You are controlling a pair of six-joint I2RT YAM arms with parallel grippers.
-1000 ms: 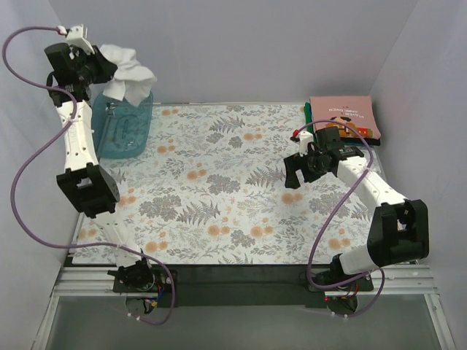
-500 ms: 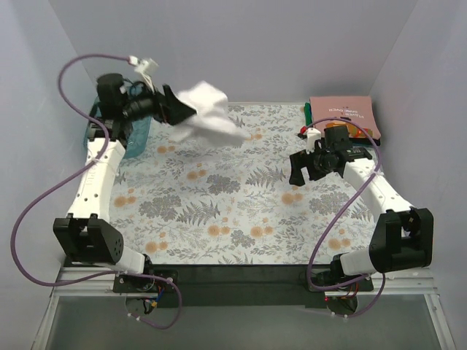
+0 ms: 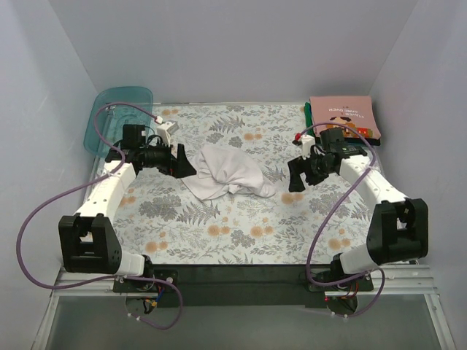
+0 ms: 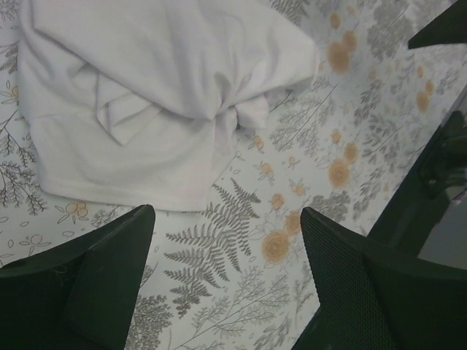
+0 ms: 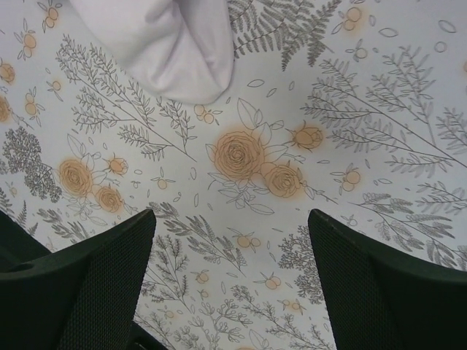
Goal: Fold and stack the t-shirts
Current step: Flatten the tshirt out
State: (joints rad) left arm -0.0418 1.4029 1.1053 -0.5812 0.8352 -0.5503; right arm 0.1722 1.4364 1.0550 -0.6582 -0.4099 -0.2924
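A plain white t-shirt (image 3: 226,173) lies crumpled in a heap on the flowered tablecloth, mid-table. My left gripper (image 3: 182,164) hovers at its left edge, open and holding nothing. In the left wrist view the white t-shirt (image 4: 160,109) lies just beyond the left gripper (image 4: 226,219). My right gripper (image 3: 295,175) is open just right of the heap. Its wrist view shows a corner of the white t-shirt (image 5: 168,51) ahead of the empty right gripper (image 5: 230,219). A folded salmon-pink t-shirt (image 3: 341,117) sits at the back right, with dark green cloth (image 3: 308,113) showing at its left edge.
A translucent teal tray (image 3: 120,117) lies flat on the table at the back left corner. Purple cables loop off both arms. The right arm (image 4: 430,189) shows at the right edge of the left wrist view.
The left arm swung from the tray at the back left to mid-table with the white t-shirt and opened. The shirt now lies on the cloth. The right gripper barely shifted.
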